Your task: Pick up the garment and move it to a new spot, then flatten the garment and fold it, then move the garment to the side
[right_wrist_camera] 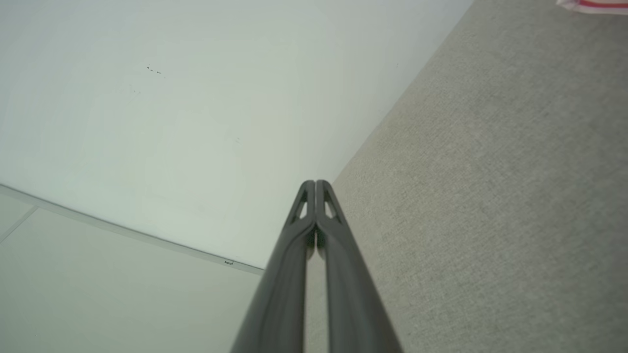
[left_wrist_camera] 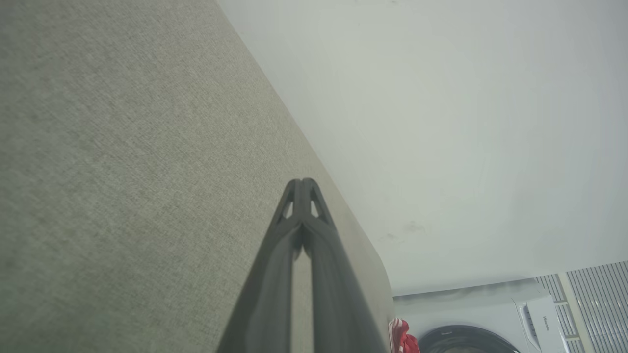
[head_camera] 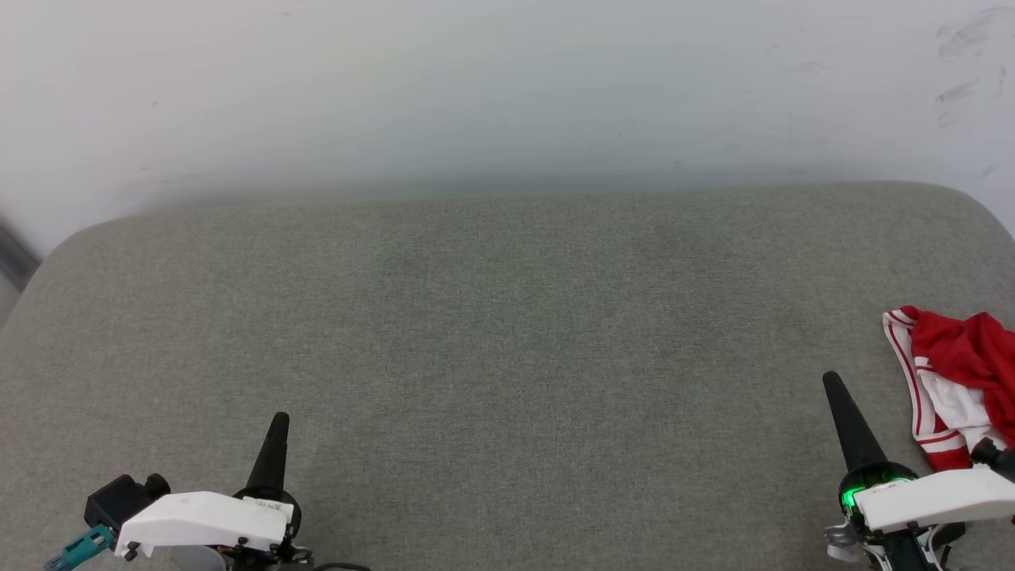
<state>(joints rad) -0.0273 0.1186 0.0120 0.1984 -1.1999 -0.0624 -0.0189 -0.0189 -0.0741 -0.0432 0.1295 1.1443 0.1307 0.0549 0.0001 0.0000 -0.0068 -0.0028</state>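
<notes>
The jersey point(head_camera: 951, 373) lies bunched at the right edge of the grey worktop point(head_camera: 507, 357), toward the near side and just beside the right tool point(head_camera: 834, 386). Part of it runs out of the head view, and what shows looks rumpled rather than squarely folded. The right tool and the left tool point(head_camera: 277, 420) both have their fingers pressed together, holding nothing. This fits a jersey waiting to be fetched or one already set aside. Any grasp would need the fingers parted first.

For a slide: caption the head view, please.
Crumpled red jersey lies at far right of the grey cushion; left gripper and right gripper, both shut, sit at its near edge.
</notes>
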